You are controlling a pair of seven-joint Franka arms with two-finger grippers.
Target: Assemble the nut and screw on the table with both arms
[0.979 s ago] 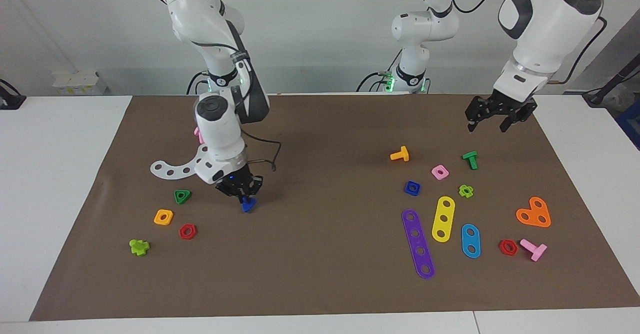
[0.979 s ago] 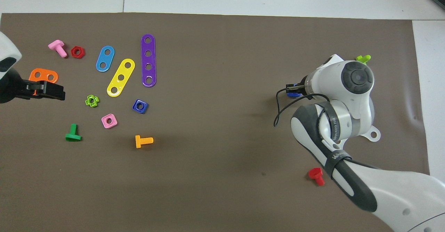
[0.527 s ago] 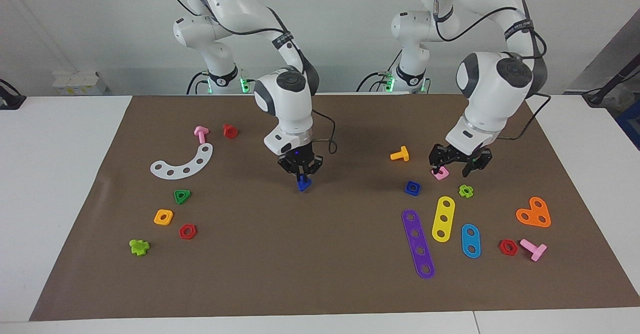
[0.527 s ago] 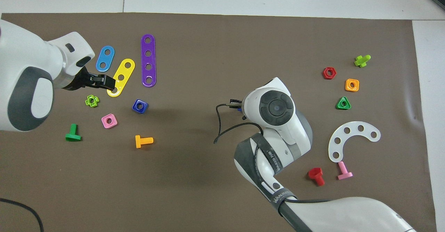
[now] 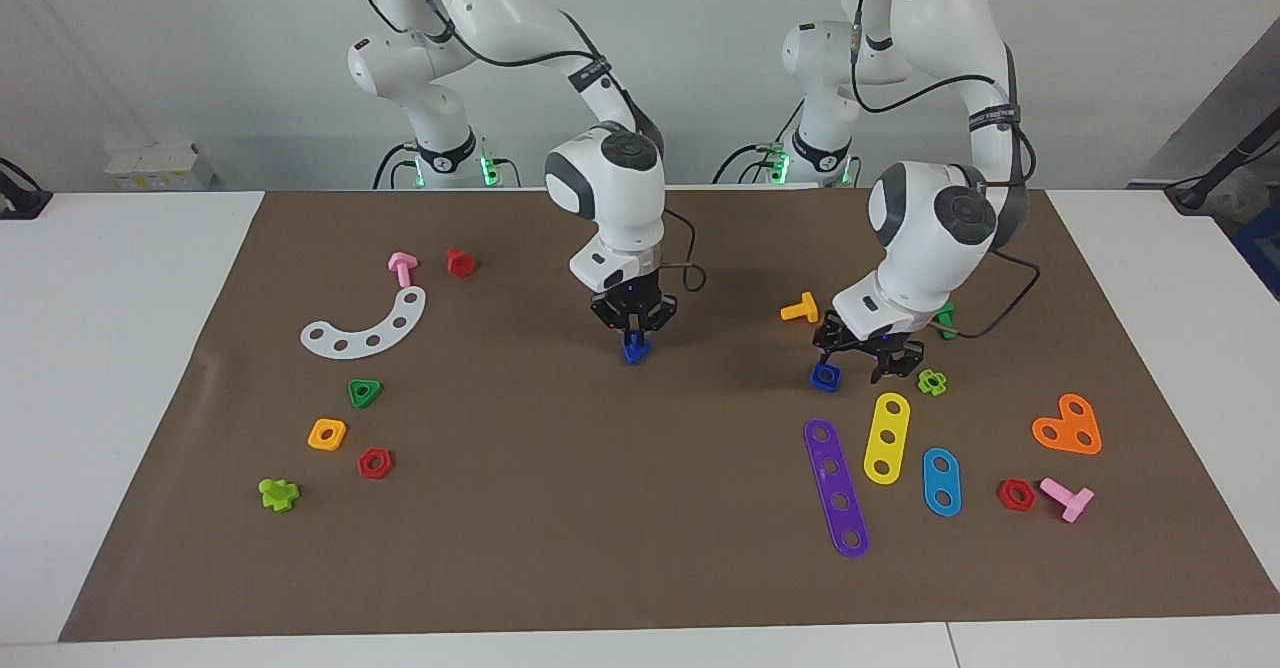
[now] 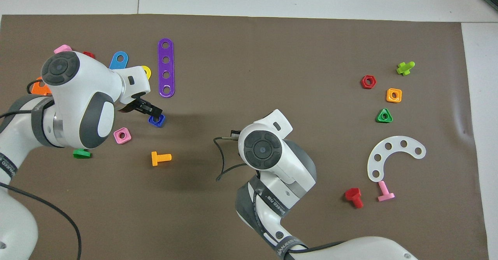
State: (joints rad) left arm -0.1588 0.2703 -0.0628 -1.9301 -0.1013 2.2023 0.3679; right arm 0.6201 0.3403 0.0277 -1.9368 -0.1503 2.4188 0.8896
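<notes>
The dark-blue square nut (image 5: 825,376) lies flat on the brown mat (image 5: 640,548) toward the left arm's end; it also shows in the overhead view (image 6: 156,120). My left gripper (image 5: 858,352) is open and low, just beside and over the nut, not holding it. My right gripper (image 5: 633,332) is shut on the dark-blue screw (image 5: 634,350), head down, held a little above the middle of the mat. In the overhead view the right arm's wrist (image 6: 262,149) hides the screw.
Around the nut lie an orange bolt (image 5: 800,309), a pink nut (image 6: 122,135), a lime cross piece (image 5: 932,381), and yellow (image 5: 886,437) and purple (image 5: 836,487) strips. At the right arm's end lie a white curved strip (image 5: 365,326) and a green triangular nut (image 5: 365,392).
The right gripper has carried the screw from the right arm's end to over the mat's middle. The left gripper has swung in from the mat's edge and come down beside the nut.
</notes>
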